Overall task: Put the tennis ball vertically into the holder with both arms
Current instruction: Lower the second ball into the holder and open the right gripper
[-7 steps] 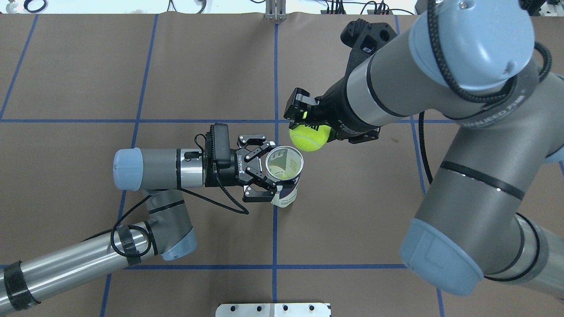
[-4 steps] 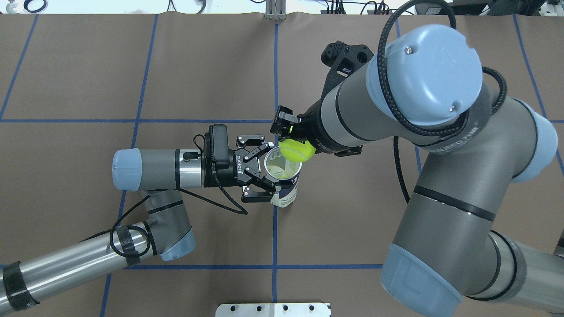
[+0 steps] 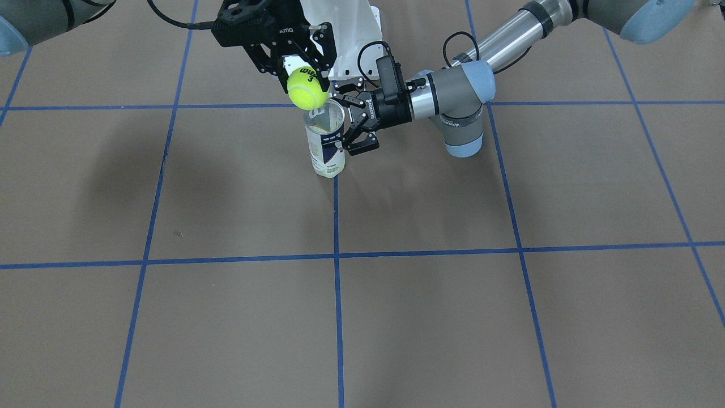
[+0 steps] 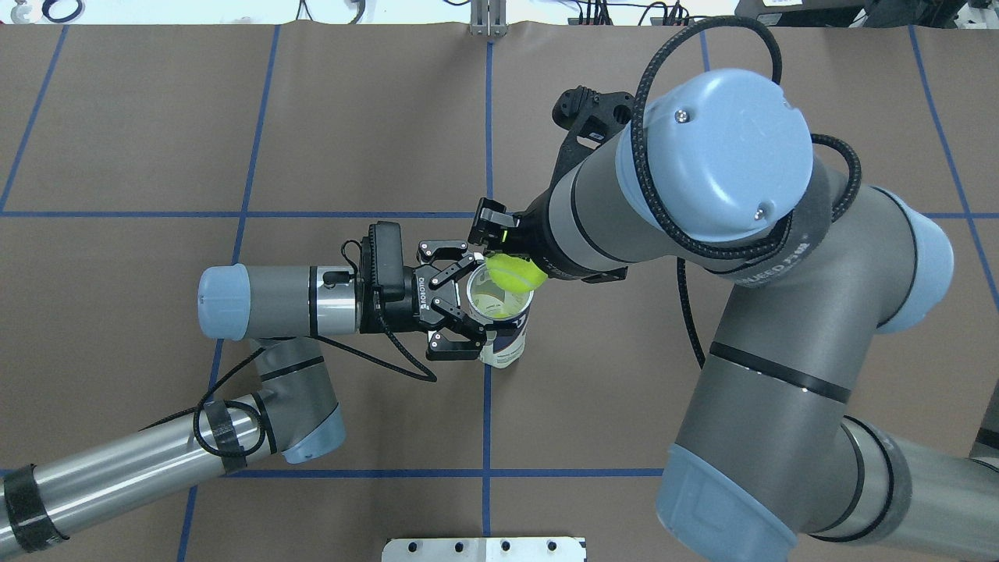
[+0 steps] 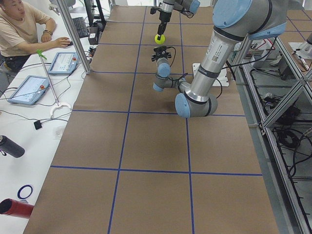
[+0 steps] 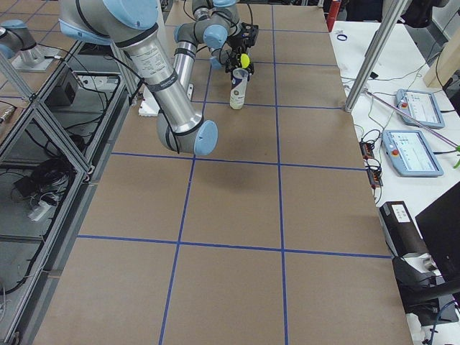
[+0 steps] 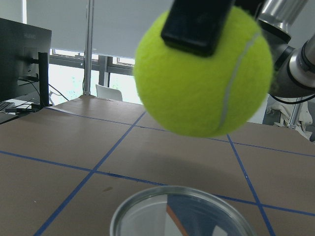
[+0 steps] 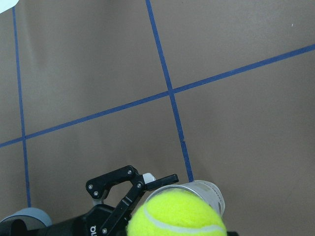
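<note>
**Ball held above the open can, two arms.** My left gripper (image 4: 480, 300) reaches in level from the side. Its two fingers are open around the holder (image 3: 325, 148) near its upper part, one on each flank. The holder stands upright on the brown table (image 3: 430, 317) with its mouth open upward, just beside a blue tape line (image 3: 336, 215) (its white and navy label shows in the front-facing view).

My right gripper (image 3: 305, 84) points down from above. Its fingers press on opposite sides of the tennis ball (image 3: 307, 89) and carry it.

The ball hangs over the holder's mouth and is not inside it. In the left wrist view a strip of table shows between the ball's underside and the rim, so the two are apart. From overhead the ball covers the upper right part of the opening, off its centre. The right wrist view shows the rim jutting out past one edge of the ball.
</note>
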Action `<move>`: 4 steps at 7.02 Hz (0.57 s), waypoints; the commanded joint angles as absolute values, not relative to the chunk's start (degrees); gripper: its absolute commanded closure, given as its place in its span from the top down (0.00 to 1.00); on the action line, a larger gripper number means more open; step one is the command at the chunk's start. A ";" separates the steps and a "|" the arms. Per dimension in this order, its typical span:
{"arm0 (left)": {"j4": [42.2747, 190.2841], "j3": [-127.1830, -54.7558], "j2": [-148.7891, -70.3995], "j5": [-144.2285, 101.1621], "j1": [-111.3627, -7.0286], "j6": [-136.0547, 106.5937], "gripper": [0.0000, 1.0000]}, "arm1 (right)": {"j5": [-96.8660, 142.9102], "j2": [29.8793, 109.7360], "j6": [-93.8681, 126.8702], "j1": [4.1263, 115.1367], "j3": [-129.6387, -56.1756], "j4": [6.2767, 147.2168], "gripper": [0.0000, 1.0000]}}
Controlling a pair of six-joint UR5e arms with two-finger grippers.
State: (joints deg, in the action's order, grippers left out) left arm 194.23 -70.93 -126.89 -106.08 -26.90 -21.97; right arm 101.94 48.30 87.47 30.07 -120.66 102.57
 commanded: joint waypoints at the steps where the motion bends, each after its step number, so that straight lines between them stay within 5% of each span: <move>1: 194.50 -70.93 -126.83 -106.08 -26.72 -21.97 0.90 | 101.08 47.12 87.54 29.53 -119.54 102.57 0.09; 2: 194.50 -70.93 -126.91 -106.00 -26.72 -21.97 0.90 | 100.29 47.02 87.54 29.01 -119.53 102.57 0.39; 3: 194.50 -70.93 -126.91 -106.00 -26.72 -21.97 0.90 | 98.11 47.02 87.45 27.96 -119.53 102.57 0.89; 4: 194.50 -70.93 -126.91 -106.00 -26.72 -21.97 0.90 | 97.83 47.02 87.45 27.78 -119.53 102.57 0.98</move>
State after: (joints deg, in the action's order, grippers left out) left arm 194.49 -70.93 -126.90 -106.01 -26.73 -21.97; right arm 98.86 47.07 87.48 28.32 -119.58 102.57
